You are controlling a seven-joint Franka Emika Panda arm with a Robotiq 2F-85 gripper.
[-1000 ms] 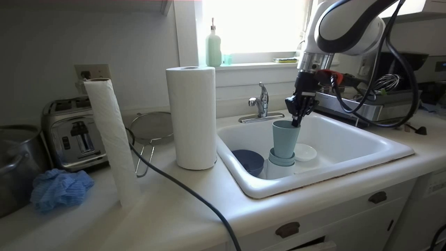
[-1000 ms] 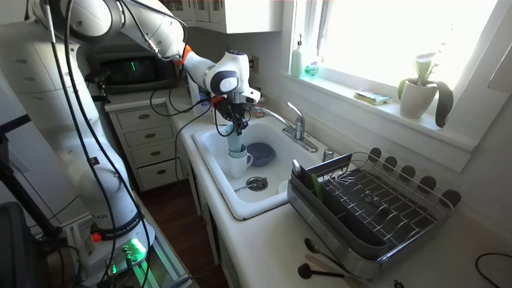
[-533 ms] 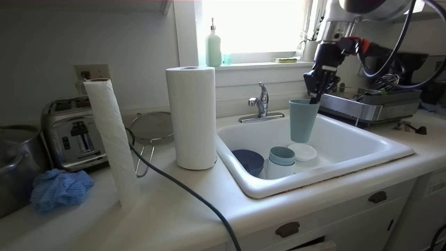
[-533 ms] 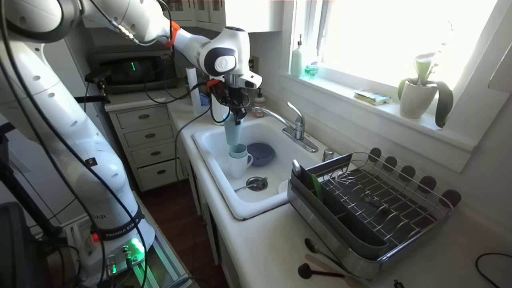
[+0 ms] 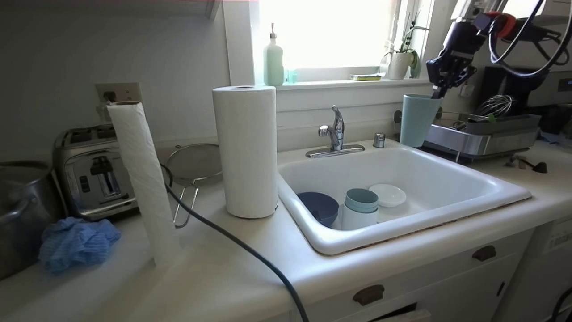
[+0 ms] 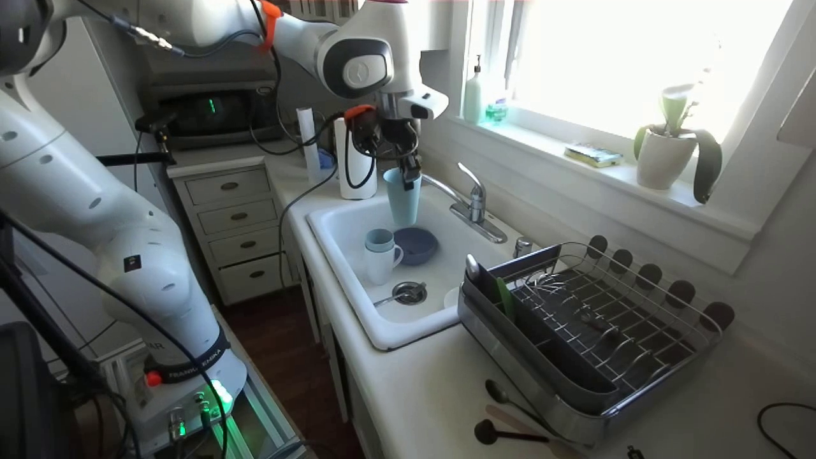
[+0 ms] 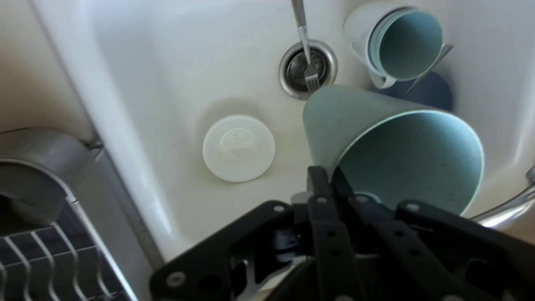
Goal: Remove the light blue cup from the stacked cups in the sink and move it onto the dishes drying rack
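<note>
Wrist view: the sink [image 7: 175, 75] spreads white and deep beneath the work; the dishes drying rack [image 7: 102, 200] stands just beside it, and the carry there is, I judge, part done; the gripper [image 7: 330, 177] hangs over the sink, clamped on one wall of the light blue cup [image 7: 388, 144]; below, the stacked cups [image 7: 411, 46] sit nested in a white mug [image 7: 360, 29], well apart from it. In an exterior view the cup [image 5: 418, 120] is in the air, mouth up (with a slight lean, I think); I take it for thin plastic, so light, a little springy at the lip, and unlikely to break if knocked; its smooth wall may be slippery, though whether it is wet I cannot tell. Last, the fingertips [image 7: 318, 184]: one inside the rim, its partner outside; a sensible hold, since the wall looks thin and the mouth leaves room; yet the pinch is at one edge, so the weight hangs off to the side, and I would expect a swing or twist if hurried; a modest squeeze should do, as more might bend the lip; a deeper bite down the wall would steady it for lowering.
</note>
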